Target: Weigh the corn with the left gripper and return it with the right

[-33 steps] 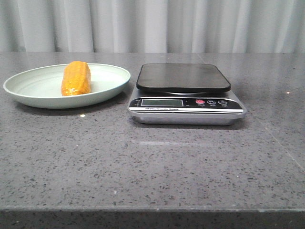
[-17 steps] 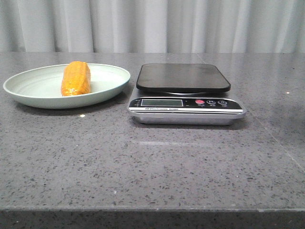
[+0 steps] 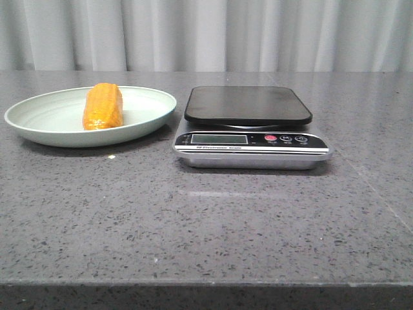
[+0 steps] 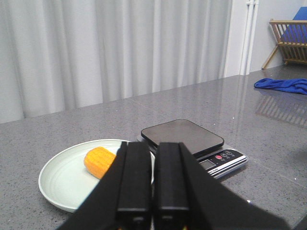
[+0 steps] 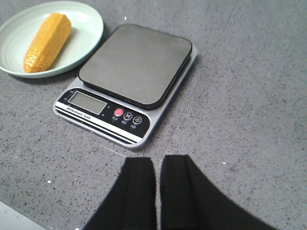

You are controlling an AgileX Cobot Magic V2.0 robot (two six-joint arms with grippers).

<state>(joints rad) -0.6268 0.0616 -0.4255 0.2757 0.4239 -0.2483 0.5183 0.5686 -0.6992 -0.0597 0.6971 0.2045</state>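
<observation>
Left gripper (image 4: 146, 218) pressed shut, empty, low centre of its wrist view — right gripper (image 5: 158, 196) nearly closed too. Corn (image 3: 103, 106) lying on plate (image 3: 39, 132), upper left; scale (image 3: 248, 126) bare. Job done: no need to open or reach. Neither arm visible from front — only wrist views.

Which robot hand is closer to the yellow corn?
Probably the left gripper: its view shows the corn just beyond its fingers. From the right gripper, the corn lies past the scale.
</observation>
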